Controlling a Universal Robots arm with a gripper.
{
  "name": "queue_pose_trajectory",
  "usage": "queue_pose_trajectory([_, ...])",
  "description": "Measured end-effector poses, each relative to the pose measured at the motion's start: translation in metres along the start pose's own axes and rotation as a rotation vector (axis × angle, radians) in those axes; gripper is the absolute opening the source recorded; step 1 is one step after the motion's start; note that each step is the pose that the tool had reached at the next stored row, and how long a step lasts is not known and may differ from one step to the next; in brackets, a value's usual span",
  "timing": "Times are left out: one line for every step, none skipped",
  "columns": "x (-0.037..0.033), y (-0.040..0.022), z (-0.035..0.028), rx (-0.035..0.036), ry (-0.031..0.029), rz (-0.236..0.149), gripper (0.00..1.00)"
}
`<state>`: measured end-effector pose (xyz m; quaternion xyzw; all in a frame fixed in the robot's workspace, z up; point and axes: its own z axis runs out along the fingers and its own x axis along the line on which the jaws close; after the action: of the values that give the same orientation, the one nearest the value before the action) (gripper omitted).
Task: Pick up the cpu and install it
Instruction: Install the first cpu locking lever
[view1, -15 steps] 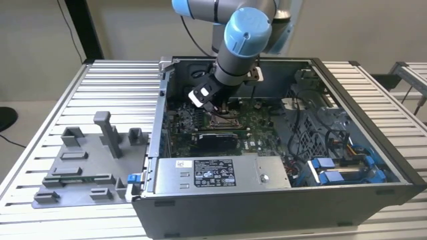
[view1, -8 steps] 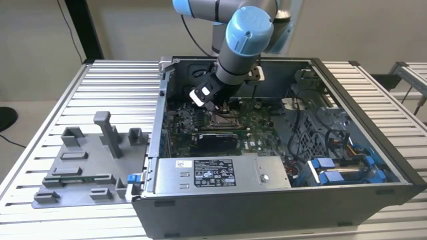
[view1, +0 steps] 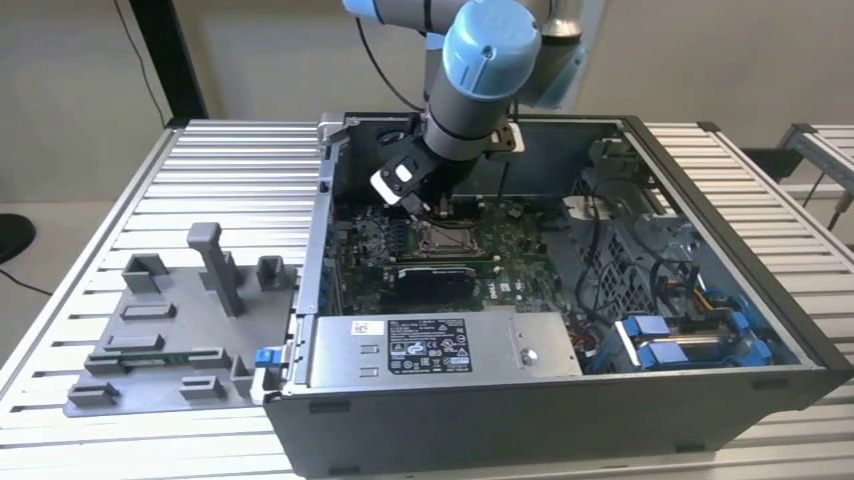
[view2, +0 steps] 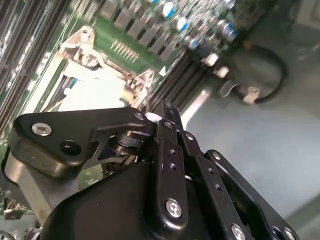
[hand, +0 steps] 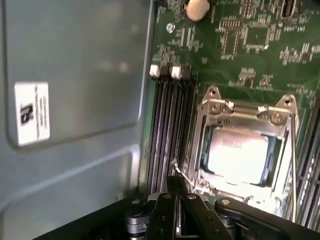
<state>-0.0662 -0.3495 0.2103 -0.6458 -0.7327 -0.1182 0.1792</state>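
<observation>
first wrist view: cpu rim under socket frame, top print lost in glare | gripper body cut off at picture edge | second wrist view: gripper hides part of socket | exterior view: arm hides part of board

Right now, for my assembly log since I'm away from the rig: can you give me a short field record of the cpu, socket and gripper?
cpu: lying in the socket, silvery top up
socket frame: metal, surrounds the cpu
gripper: shut, low beside the socket, near its wire lever
memory slots: alongside the socket, on the gripper's side
computer case: open, arm reaching inside
</observation>
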Motion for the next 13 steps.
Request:
queue_pose_trajectory([0.0002,-0.0028,-0.0003,-0.0003,0.0002,0.0,0.0])
queue_pose_trajectory([-0.0002,-0.0043,-0.0008,-0.0001,0.0,0.0,0.0])
queue_pose_trajectory([-0.0008,-0.0047,-0.0011,-0.0001,0.0,0.0,0.0])
queue_pose_trajectory([-0.001,-0.0048,-0.0012,0.0,0.0,0.0,0.0])
queue_pose_trajectory([-0.0013,-0.0048,-0.0012,-0.0001,0.0001,0.0,0.0])
queue_pose_trajectory([-0.0017,-0.0047,-0.0014,-0.0001,0.0001,0.0,0.0])
queue_pose_trajectory([-0.002,-0.0046,-0.0012,-0.0002,0.0001,0.0,0.0])
queue_pose_trajectory([-0.0023,-0.0043,-0.0008,-0.0003,0.0003,0.0,0.0])
queue_pose_trajectory([-0.0026,-0.0041,-0.0003,-0.0002,0.0001,0.0,0.0])
queue_pose_trajectory([-0.003,-0.0037,0.0003,-0.0001,0.0,0.0,0.0])
queue_pose_trajectory([-0.0034,-0.0032,0.001,-0.0001,0.0,0.0,0.0])
queue_pose_trajectory([-0.0039,-0.0025,0.0018,-0.0001,0.0,0.0,0.0])
queue_pose_trajectory([-0.0042,-0.0018,0.0023,-0.0001,0.0,0.0,0.0])
